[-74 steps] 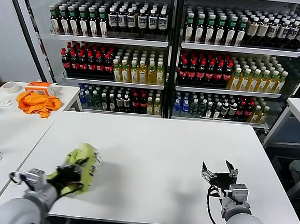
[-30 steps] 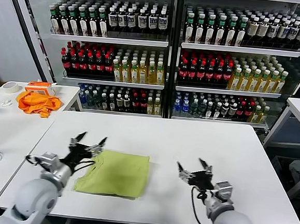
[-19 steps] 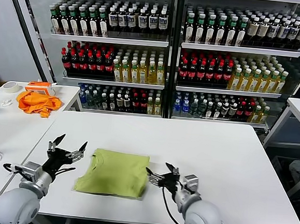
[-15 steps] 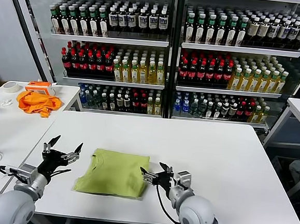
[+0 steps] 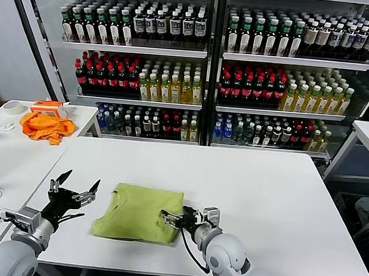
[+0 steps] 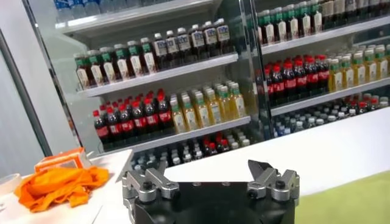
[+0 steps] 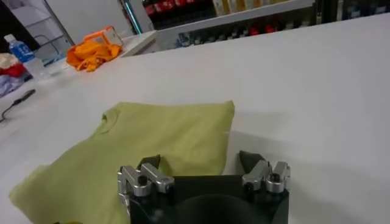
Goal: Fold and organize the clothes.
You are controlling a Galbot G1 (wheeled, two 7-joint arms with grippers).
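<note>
the green t-shirt [image 5: 141, 212] lies folded flat on the white counter [image 5: 263, 195], toward its near edge and left of the middle, collar facing the left gripper. the right gripper [image 5: 173, 219] sits low over the shirt's right edge, jaws apart and holding nothing, with the fabric just beneath it. the left gripper [image 5: 73, 192] hovers off the shirt's left side, near the counter's left edge, also spread wide and empty. the likely next step is a pinch on the right edge to slide the folded shirt right and back across the counter. the risk is that the gripper closes too high and catches nothing, or digs in and wrinkles the shirt rather than sliding it in one piece. an orange cloth [image 5: 46, 127] rests on a separate side table [image 5: 84, 114], well apart.
</note>
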